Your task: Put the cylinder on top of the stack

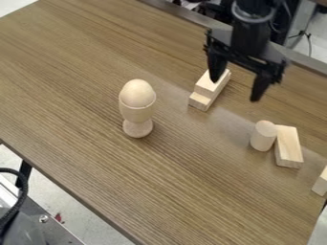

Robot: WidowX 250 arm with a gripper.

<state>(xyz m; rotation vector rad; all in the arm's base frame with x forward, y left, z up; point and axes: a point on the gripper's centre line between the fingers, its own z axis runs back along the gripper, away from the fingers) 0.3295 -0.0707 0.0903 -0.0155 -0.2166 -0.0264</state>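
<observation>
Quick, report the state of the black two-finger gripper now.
Black two-finger gripper: open, fingers spread apart, holding nothing.

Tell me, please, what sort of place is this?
Probably a robotics lab or workshop: a black robot arm hangs over a wood-grain table, wooden blocks lie on it, and a cable curls beside it.

A lab, judging by the robot arm [250, 36] and black cable [24, 188]
</observation>
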